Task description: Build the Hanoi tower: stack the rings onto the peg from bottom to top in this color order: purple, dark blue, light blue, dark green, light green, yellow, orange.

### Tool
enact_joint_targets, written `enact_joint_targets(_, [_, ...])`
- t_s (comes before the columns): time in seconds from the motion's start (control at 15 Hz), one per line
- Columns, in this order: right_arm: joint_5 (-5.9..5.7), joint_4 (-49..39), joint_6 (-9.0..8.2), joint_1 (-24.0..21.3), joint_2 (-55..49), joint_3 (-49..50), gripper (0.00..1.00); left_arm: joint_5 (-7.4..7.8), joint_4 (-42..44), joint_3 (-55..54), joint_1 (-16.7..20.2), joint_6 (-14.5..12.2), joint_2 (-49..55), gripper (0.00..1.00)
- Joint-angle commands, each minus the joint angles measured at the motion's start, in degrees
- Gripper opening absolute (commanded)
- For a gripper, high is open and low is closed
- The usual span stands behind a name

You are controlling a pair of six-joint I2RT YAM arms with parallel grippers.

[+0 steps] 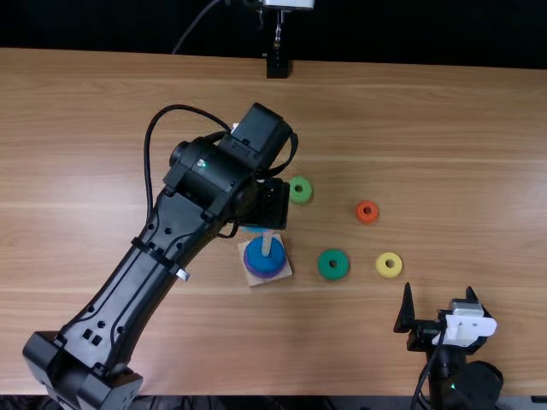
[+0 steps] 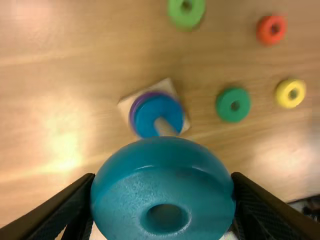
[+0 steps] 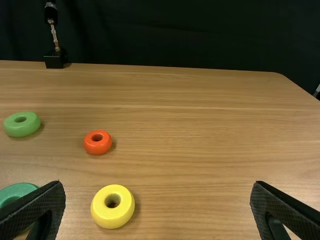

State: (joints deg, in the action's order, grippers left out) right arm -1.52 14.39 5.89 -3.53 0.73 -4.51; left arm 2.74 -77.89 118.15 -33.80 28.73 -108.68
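My left gripper (image 1: pixel 272 205) is over the table just beyond the peg's wooden base (image 1: pixel 285 271), with a light blue ring (image 1: pixel 254 229) partly hidden beneath it. In the left wrist view, that gripper (image 2: pixel 163 187) is shut on the light blue ring (image 2: pixel 160 165), which looks large and close. The upright peg (image 2: pixel 164 127) stands through a dark blue ring (image 2: pixel 159 112) on top of a purple ring (image 2: pixel 134 111). At the lower right of the top view, my right gripper (image 1: pixel 438 295) stands open; the same gripper (image 3: pixel 158 186) has nothing between its fingers in its wrist view.
Loose on the table lie a light green ring (image 1: pixel 300 190), an orange ring (image 1: pixel 367 212), a dark green ring (image 1: pixel 333 264) and a yellow ring (image 1: pixel 389 265), right of or beyond the base. A small black stand (image 1: pixel 278 67) is at the far edge.
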Motion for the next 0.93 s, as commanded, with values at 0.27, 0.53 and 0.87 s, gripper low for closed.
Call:
enact_joint_targets(0.27, [-0.8, 3.8, -0.09, -0.4, -0.7, 3.6, 1.0, -0.53, 2.9, -3.9, -1.8, 0.0, -1.1, 0.0])
enact_joint_targets(0.53, [-0.8, 3.8, -0.09, -0.4, -0.7, 3.6, 1.0, -0.53, 2.7, -4.0, -1.8, 0.1, -1.0, 0.0])
enact_joint_targets(0.87, [-0.8, 3.8, -0.09, -0.4, -0.7, 3.6, 1.0, -0.53, 2.2, -8.5, -2.9, 0.1, -0.8, 0.0])
